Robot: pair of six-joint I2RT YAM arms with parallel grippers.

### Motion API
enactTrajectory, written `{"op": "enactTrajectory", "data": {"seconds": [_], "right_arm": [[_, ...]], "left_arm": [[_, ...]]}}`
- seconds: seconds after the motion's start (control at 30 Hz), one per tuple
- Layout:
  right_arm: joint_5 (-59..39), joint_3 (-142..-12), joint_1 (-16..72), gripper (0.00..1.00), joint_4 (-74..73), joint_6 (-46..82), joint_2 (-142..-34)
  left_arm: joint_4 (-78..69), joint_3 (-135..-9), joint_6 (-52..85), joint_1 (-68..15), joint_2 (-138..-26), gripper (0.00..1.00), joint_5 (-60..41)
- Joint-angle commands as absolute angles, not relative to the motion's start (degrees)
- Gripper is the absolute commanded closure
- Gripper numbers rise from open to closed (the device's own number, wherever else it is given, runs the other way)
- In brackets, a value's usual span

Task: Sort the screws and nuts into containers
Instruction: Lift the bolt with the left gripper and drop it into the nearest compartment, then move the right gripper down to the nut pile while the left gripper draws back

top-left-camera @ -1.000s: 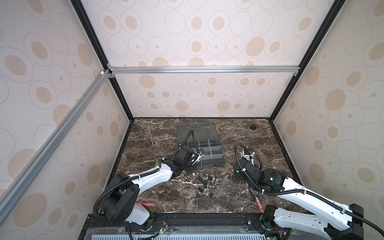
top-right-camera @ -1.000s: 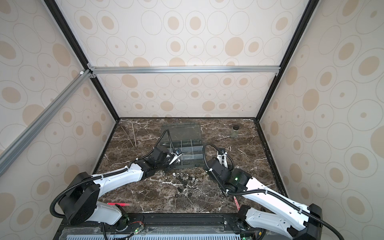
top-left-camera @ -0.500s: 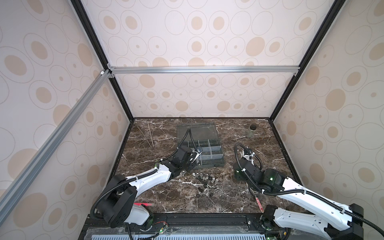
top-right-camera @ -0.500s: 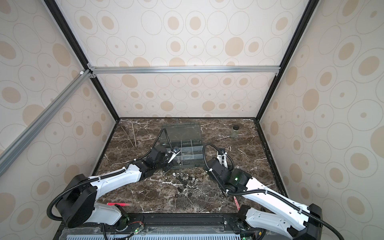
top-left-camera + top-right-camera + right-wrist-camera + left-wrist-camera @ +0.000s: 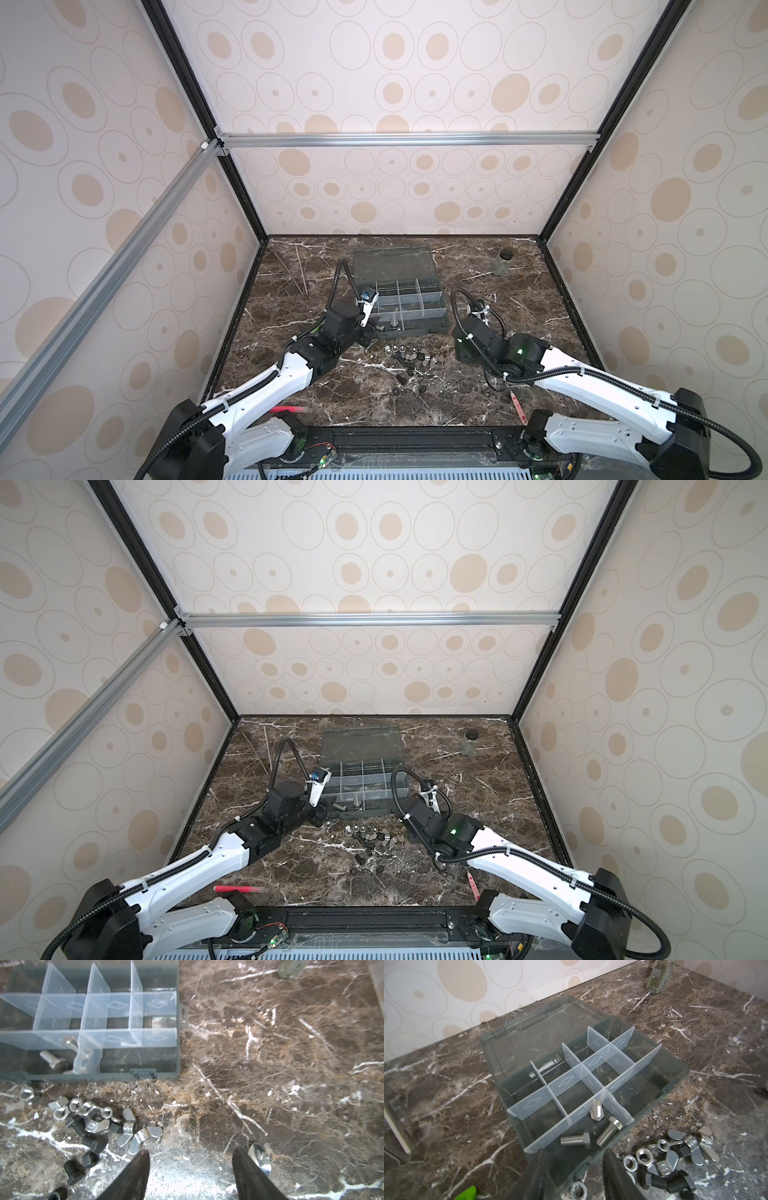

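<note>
Because three silver screws (image 5: 609, 1133) already lie inside the organizer box (image 5: 673, 1086), in the compartment at about 7 o'clock of the box in a top view, we judge that this compartment is reserved for screws. One of them stands on its head and two lie flat. The other compartments look empty to us.

All the rest is loose on the surface (image 5: 540, 291), in a pile (image 5: 409, 357) at 6 o'clock from the box. It is near the front wall, so each carry is short. Hex nuts (image 5: 74, 1105), wing nuts (image 5: 141, 1134) and black screws (image 5: 93, 1142) are mixed there and touch each other, so we think picking a single piece needs care.

The left end effector (image 5: 576, 1153) hangs over the front wall of the box, near its 7 o'clock corner. Its fingers (image 5: 537, 1176) are moderately apart and nothing is between them. Its arm reaches in low from 7 o'clock of the scene, with the wrist tilted down toward the box.

The right end effector (image 5: 190, 1152) hovers above bare surface at 4 o'clock from the box and 3 o'clock from the pile. Its jaws are wide apart, empty, and point toward the box. A shiny spoon (image 5: 259, 1157) lies just beside one of its fingers. We suppose this arm waits for its turn at the pile.
</note>
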State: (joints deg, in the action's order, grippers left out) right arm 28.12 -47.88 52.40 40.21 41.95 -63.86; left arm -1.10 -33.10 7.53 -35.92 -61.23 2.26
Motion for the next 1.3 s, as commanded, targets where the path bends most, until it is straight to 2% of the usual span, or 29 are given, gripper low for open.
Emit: {"op": "enactTrajectory", "data": {"seconds": [0.0, 0.47, 0.83, 1.27], "right_arm": [[24.7, -48.4, 52.6, 0.33, 37.9, 41.5, -66.0], [16.5, -51.3, 53.9, 0.34, 28.0, 38.5, -76.6], [12.8, -61.2, 57.6, 0.34, 25.3, 34.0, -89.1], [8.1, -66.2, 59.7, 0.35, 22.3, 32.4, -97.8]], "left_arm": [[-0.2, -31.1, 16.3, -35.2, -58.0, 0.54, 2.4], [3.6, -25.3, 26.0, -34.6, -48.2, 0.53, 4.7], [5.4, -22.3, 31.3, -34.1, -42.2, 0.53, 5.0], [4.7, -19.5, 34.8, -33.8, -38.0, 0.53, 5.6]]}}
